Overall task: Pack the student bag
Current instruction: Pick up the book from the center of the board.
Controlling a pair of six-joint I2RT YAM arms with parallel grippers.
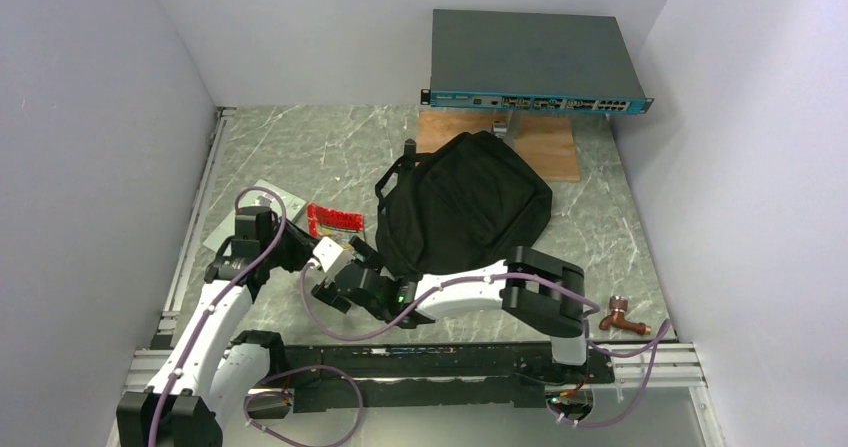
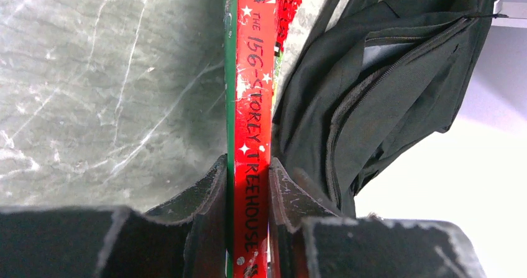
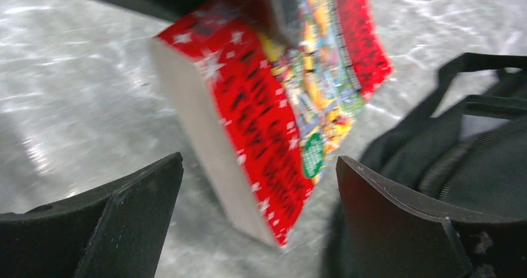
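The student bag is a large black backpack lying in the middle of the table, its zip seam showing in the left wrist view. My left gripper is shut on the spine of a red book titled "The 156-Storey Treehouse". The book hangs tilted above the table, just left of the bag. My right gripper stands wide open just short of the book's lower corner, touching nothing, with the bag to its right.
A flat grey rack-mount box with a teal front is held up on a metal post above a wooden board at the back. A flat grey plate lies at the left under my left arm. A copper-coloured fitting sits near the front right edge.
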